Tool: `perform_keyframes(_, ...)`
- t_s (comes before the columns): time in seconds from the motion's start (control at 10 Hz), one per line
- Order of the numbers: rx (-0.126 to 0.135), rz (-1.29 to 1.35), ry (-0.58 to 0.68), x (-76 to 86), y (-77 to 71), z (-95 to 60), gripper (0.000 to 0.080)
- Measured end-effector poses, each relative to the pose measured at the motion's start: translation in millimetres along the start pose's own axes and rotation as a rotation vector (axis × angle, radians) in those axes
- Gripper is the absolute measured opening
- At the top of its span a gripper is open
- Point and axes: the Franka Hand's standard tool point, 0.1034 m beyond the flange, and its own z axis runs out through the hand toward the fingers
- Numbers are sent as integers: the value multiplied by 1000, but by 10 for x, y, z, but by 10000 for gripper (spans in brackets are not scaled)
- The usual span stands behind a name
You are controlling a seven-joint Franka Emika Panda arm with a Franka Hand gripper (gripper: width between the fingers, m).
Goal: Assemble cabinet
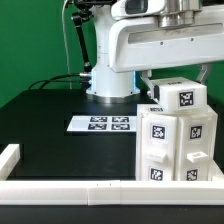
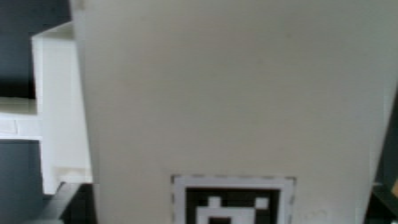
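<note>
The jaws are closed on the top block: the gripper (image 1: 178, 73) sits low over the cabinet, its fingertips seen at the block's sides in the exterior view and absent from the wrist view. The wrist view is filled by one flat white panel (image 2: 231, 90) with a fiducial tag (image 2: 231, 203) cut off at the frame edge; which part this panel belongs to cannot be told. Held between the jaws, the top block (image 1: 178, 96) sits just over the cabinet body (image 1: 178, 145), which stands at the desk's (image 1: 40, 120) near edge toward the exterior view's right corner, just behind the border rail (image 1: 70, 187). The marker board (image 1: 100, 124) lies mid-desk, apart. Handling judgement: rigid plastic, probably light, smooth and liable to slip; grasp across two parallel flat faces. The body's far right side is within the frame.
</note>
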Motion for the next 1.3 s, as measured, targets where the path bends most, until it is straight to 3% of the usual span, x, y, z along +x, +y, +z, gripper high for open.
perform_keyframes(0.8, 1, 31, 0, 1, 1, 0, 561)
perform_keyframes(1.3, 5, 489, 28, -3, -5, -3, 561)
